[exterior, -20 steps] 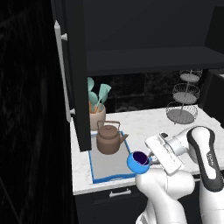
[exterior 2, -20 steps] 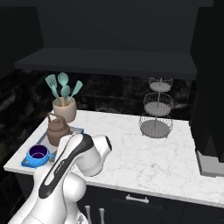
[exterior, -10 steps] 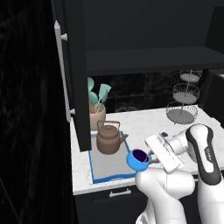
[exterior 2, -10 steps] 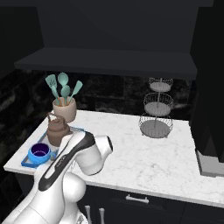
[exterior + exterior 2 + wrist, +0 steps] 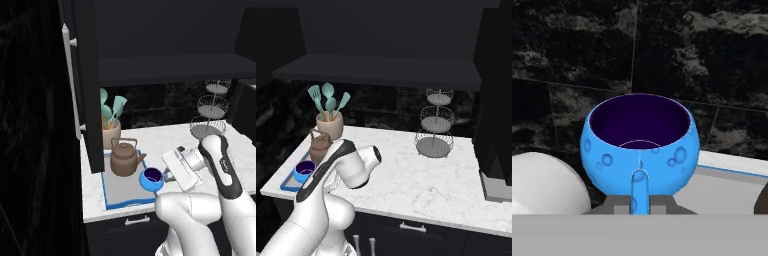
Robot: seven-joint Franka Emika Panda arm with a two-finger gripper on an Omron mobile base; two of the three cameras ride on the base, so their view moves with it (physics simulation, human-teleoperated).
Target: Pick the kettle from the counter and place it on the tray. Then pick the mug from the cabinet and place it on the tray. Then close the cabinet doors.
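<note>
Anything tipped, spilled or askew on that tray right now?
Nothing stands out. The kettle sits upright on the tray, and the claw holds the mug upright by its handle at the tray's front corner.

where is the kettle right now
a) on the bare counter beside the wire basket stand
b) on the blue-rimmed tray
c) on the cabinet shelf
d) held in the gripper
b: the kettle stands on the grey surface of the tray, while the gripper is shut on the handle of the mug instead.
</note>
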